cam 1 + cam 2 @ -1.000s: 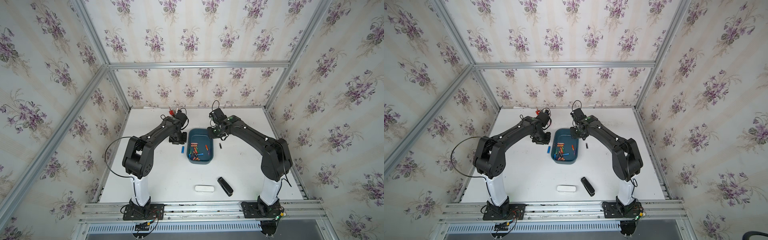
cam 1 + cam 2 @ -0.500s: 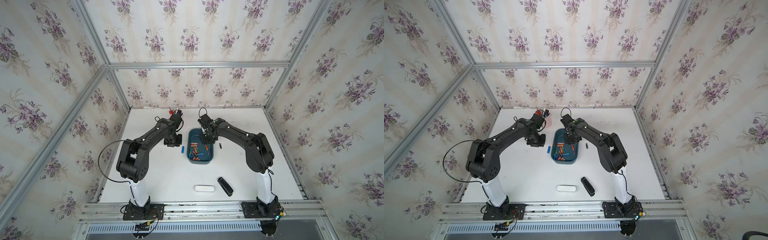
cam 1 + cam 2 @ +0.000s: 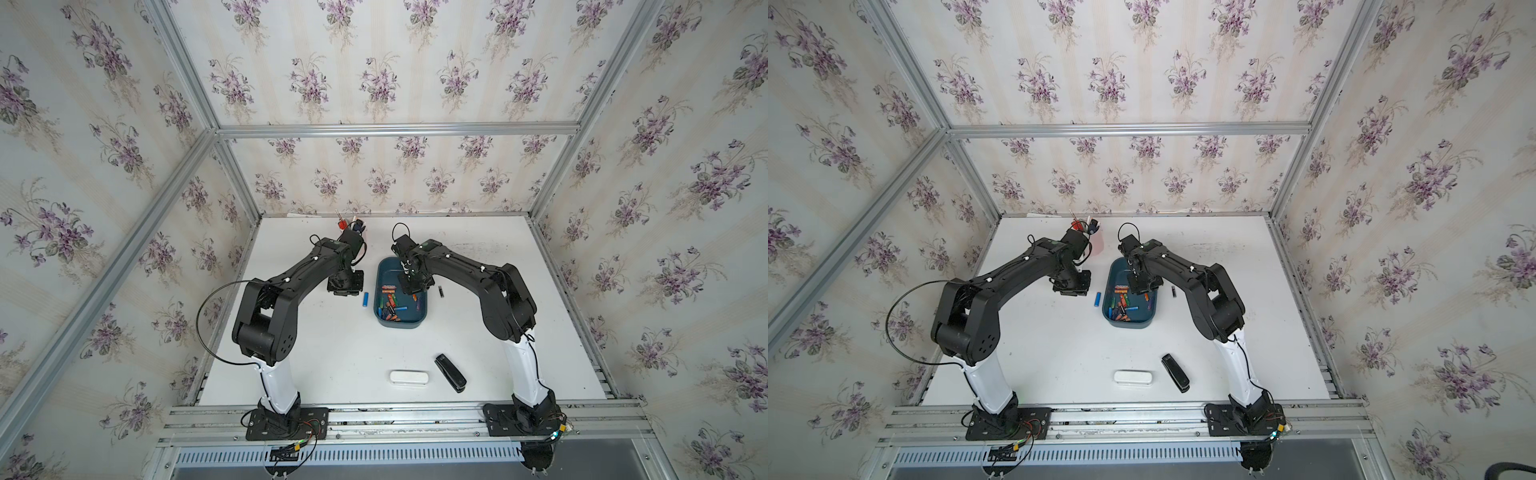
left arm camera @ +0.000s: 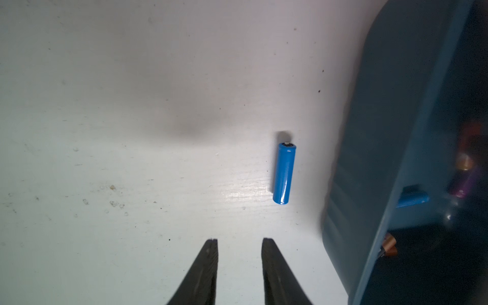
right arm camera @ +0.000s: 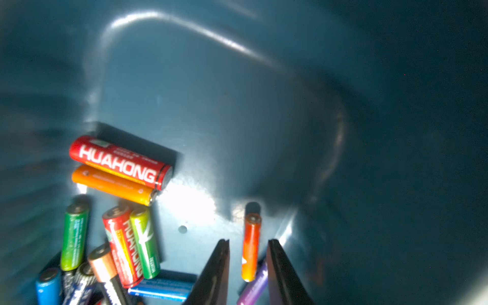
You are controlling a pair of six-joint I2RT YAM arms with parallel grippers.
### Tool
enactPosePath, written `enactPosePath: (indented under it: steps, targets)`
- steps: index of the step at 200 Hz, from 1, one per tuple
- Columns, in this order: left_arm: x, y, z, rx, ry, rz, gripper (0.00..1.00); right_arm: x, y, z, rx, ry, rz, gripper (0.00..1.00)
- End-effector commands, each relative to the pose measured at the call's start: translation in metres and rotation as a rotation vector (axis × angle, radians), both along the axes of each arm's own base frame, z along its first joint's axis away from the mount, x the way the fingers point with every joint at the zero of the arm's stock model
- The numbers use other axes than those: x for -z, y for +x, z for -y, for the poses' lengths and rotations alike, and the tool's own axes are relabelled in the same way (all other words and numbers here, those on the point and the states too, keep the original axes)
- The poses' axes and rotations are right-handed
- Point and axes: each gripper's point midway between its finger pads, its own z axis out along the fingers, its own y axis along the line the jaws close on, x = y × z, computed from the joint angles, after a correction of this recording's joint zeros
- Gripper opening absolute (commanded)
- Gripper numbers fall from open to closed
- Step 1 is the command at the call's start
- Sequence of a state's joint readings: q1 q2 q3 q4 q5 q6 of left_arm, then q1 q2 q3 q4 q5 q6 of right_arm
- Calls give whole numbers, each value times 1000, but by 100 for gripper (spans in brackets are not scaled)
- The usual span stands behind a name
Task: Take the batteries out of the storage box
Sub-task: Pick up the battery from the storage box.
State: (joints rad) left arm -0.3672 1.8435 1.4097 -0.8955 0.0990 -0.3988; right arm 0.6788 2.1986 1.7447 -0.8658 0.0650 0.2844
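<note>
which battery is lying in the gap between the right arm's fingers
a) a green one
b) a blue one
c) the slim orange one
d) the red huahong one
c: in the right wrist view the right gripper has its fingers on either side of the slim orange battery, which lies on the storage box floor. A gap shows on each side, so it is not gripped yet.

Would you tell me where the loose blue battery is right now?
In both top views the blue battery lies on the white table beside the storage box, on the left arm's side, near the left gripper.
</note>
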Motion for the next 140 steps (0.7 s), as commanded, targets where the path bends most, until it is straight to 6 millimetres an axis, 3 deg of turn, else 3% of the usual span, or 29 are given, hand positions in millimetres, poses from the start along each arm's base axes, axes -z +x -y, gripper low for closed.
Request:
enactPosePath:
  steps: [1,81,140]
  targets:
    - [-2,-1,-3,4,8,4,34,4,-5,1,-13,-17,-22,29]
    - [-4,-4,-5,4,12,4,34,15,-11,-4,-27,-1,-56,23]
    - [-7,-4,-5,5,10,9,34,4,-10,-10,-27,39,-42,16]
